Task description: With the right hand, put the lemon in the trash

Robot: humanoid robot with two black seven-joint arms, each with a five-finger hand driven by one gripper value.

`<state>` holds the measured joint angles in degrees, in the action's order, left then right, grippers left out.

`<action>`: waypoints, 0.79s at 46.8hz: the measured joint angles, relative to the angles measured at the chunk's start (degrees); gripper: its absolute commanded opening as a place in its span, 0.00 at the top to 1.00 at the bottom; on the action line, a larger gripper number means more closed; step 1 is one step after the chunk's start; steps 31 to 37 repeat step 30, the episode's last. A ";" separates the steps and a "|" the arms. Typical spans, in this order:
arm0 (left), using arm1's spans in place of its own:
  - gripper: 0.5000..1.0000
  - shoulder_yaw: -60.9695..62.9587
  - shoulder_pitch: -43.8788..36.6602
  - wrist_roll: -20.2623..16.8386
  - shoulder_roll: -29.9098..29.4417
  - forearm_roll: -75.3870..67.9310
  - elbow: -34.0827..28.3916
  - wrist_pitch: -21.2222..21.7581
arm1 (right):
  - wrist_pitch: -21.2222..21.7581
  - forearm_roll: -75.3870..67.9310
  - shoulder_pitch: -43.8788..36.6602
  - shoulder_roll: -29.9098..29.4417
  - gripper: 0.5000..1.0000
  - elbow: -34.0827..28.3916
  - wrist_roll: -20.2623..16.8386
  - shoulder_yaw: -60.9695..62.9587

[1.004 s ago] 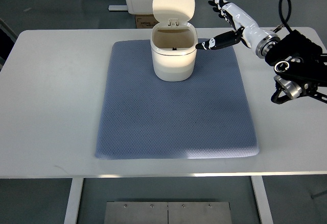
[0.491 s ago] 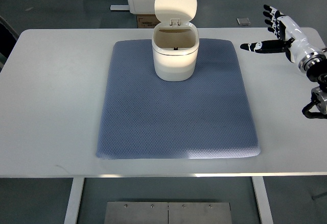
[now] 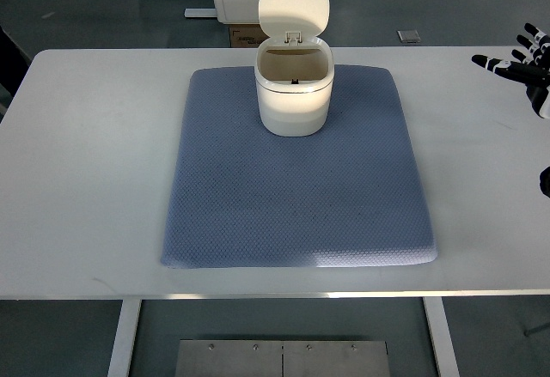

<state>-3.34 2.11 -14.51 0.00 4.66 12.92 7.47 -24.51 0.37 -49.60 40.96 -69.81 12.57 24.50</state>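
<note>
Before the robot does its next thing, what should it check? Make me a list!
1. Bin lid up: ok. The bin on the mat stands with its lid flipped open.
2. Lemon inside the bin: cannot tell. No lemon shows on the table or mat, and the bin's bottom is hidden.
3. Right hand empty: ok. Its fingers are spread and hold nothing.
4. Right hand clear of the bin: ok. It is at the picture's right edge, far from it.
5. Bin upright on the mat: ok.
6. Left hand resting: cannot tell, it is out of view.
</note>
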 measured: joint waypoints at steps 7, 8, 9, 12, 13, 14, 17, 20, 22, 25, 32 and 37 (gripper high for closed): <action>0.00 0.00 0.00 0.01 0.00 0.00 0.00 0.00 | 2.80 -5.87 1.81 -4.89 0.00 6.31 -0.37 3.67; 0.00 0.00 -0.01 0.01 0.00 0.00 0.00 0.01 | 3.45 -6.70 2.27 -5.66 0.00 7.46 -0.34 4.49; 0.00 0.00 0.00 0.00 0.00 0.00 0.00 0.00 | 3.99 -7.52 2.80 -6.47 0.00 8.78 -0.34 5.40; 0.00 0.00 -0.01 -0.01 0.00 0.00 0.00 0.01 | 7.77 -9.99 4.38 -9.40 0.00 13.20 -0.59 8.55; 0.00 0.00 0.00 -0.02 0.00 -0.01 0.00 0.00 | 8.99 -10.72 4.82 -10.44 0.00 14.60 -0.64 9.58; 0.00 0.00 0.01 -0.02 0.00 -0.01 0.00 0.00 | 10.32 -11.30 5.27 -11.62 0.00 16.06 -0.67 10.69; 0.00 0.00 0.00 -0.02 0.00 0.00 0.00 0.00 | 12.94 -12.41 6.25 -14.17 0.00 18.92 -0.64 13.35; 0.00 0.00 -0.01 -0.01 0.00 0.00 0.00 0.01 | 15.25 -12.57 7.40 -16.36 0.00 20.91 -0.50 15.95; 0.00 0.00 0.00 -0.01 0.00 0.00 0.00 0.00 | 16.42 -12.59 8.08 -17.46 0.00 21.96 -0.31 17.01; 0.00 0.00 0.02 -0.01 0.00 0.00 0.00 0.00 | 17.98 -12.40 8.47 -18.81 0.00 23.25 -0.07 17.66; 0.00 0.00 0.01 0.00 0.00 0.00 0.00 0.00 | 19.66 -12.00 8.51 -20.24 0.00 25.62 0.14 17.64; 0.00 0.00 0.01 0.00 0.00 0.00 0.00 0.00 | 19.66 -12.00 8.51 -20.24 0.00 25.62 0.14 17.64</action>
